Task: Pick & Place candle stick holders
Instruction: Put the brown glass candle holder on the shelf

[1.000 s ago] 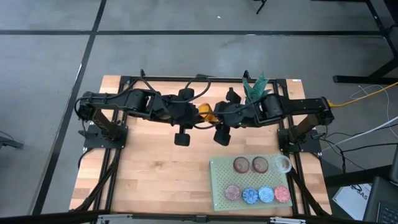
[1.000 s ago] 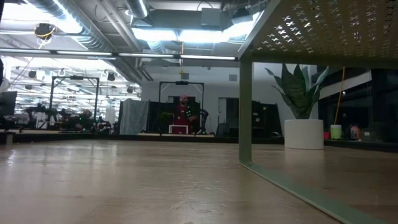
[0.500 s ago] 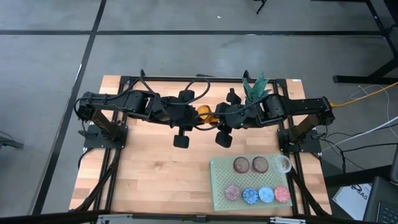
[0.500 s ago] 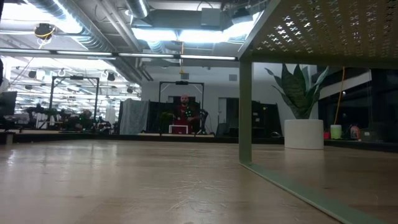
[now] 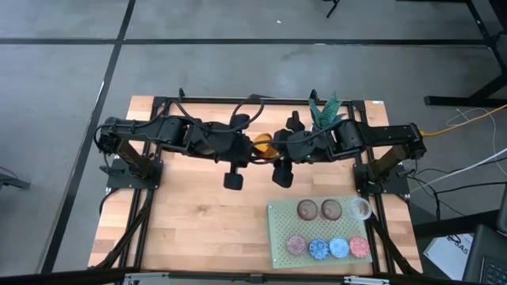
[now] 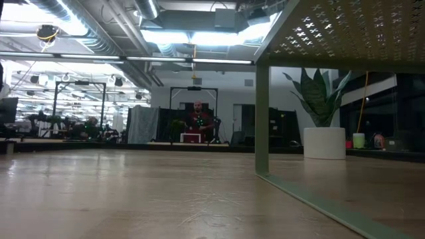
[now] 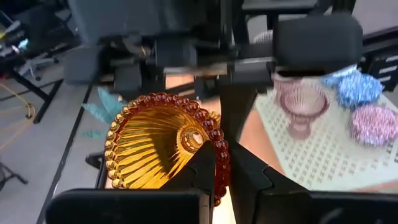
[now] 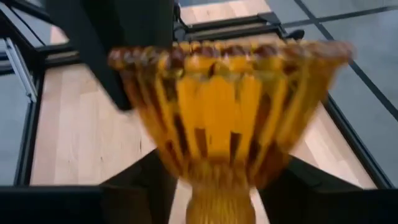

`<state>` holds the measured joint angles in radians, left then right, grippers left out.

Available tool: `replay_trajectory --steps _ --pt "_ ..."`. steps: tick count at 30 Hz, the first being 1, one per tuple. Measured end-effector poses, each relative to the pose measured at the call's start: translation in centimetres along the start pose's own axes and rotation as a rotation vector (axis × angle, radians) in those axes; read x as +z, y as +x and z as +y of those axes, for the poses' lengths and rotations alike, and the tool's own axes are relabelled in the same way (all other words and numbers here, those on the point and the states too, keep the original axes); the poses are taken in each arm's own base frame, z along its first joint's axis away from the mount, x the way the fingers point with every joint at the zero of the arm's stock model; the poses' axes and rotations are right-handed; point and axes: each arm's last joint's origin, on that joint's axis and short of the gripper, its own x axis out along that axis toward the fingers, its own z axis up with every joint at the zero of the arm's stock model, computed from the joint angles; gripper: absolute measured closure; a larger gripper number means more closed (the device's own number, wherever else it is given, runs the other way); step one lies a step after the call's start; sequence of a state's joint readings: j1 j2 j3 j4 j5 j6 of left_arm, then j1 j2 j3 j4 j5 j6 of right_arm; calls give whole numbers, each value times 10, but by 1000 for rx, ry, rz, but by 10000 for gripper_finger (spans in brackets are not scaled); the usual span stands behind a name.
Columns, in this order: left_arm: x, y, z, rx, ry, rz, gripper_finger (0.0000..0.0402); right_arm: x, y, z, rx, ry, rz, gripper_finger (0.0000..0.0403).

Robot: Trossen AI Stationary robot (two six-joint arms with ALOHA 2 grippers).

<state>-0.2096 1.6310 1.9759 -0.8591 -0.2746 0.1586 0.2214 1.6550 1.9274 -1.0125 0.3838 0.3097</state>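
Observation:
An amber candle stick holder (image 5: 261, 145) (image 7: 161, 149) (image 8: 217, 106) hangs above the table's middle, between my two grippers. My left gripper (image 5: 253, 147) (image 7: 219, 177) is shut on its beaded rim. My right gripper (image 5: 274, 148) (image 8: 217, 193) comes from the other side, fingers apart on either side of the holder's lower bowl and stem. Several other holders, brown (image 5: 307, 209), clear (image 5: 360, 208), pink (image 5: 296, 245) and blue (image 5: 318, 248), stand on the pale green mat (image 5: 279, 226). My left gripper pinches the holder's beaded rim (image 7: 221, 158), one finger inside the bowl and one outside. The fingers come slanting down from the table's left. The holder hangs clear of the table, on its side, mouth toward the left arm. My right gripper's fingers (image 8: 149, 180) flank the stem (image 8: 217, 199); whether they touch it, I cannot tell.
A plant (image 5: 325, 111) in a white pot (image 6: 324, 143) stands at the table's far right. The mat (image 6: 332, 33) is raised on legs at the near right. Bare wood (image 5: 198, 222) lies near and left. A person stands far back in the room.
My left gripper's wrist has tipped a little, its camera block shifting slightly toward the table's near edge. The amber holder stays in the air between the two grippers.

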Motion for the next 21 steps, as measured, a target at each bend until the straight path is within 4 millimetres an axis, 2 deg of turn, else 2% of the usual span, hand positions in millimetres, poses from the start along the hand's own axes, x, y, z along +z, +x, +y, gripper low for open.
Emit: replay_trajectory --steps 4,6,9,13,21 --pt "0 0 0 -3 1 -4 383 1 1 0 0 2 -5 199" --pt "0 0 0 -3 2 -1 383 -1 1 0 -3 -3 7 220" --pt "0 -1 0 -4 -3 2 381 -2 1 -1 -9 -12 25 274" --pt "0 -1 0 -10 -7 3 370 -3 1 0 15 -14 35 274" --pt "0 0 -3 -49 -14 -3 347 -7 -6 15 35 -47 25 274"
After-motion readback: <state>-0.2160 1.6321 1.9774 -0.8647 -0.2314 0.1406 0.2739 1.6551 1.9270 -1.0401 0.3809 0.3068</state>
